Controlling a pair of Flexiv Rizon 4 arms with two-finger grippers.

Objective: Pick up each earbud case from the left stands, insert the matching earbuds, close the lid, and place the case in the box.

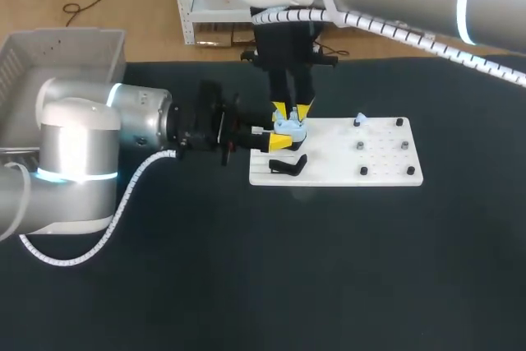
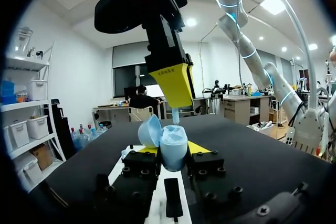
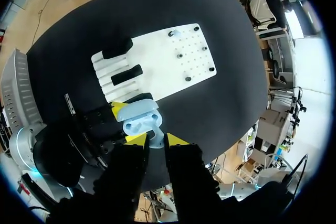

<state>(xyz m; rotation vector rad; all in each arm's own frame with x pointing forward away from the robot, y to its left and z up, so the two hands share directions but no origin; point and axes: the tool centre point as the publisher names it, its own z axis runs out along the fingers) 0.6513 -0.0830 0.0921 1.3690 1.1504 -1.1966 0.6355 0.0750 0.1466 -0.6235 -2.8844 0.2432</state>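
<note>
My left gripper (image 1: 285,131) is shut on an open light blue earbud case (image 1: 289,128), holding it over the left end of the white board (image 1: 382,172). In the left wrist view the case (image 2: 173,146) sits upright between the yellow tips with its lid (image 2: 149,131) swung open. My right gripper (image 1: 292,112) points straight down just above the case, shut on a small light blue earbud (image 2: 175,116). Seen from the right wrist, the earbud (image 3: 156,137) sits between that gripper's tips (image 3: 156,140), right over the case (image 3: 139,118).
A black stand (image 1: 288,167) lies on the board's left end, under the case. Another pale blue earbud (image 1: 359,120) rests on a peg at the board's back, among several dark pegs. A grey bin (image 1: 49,48) stands at the back left.
</note>
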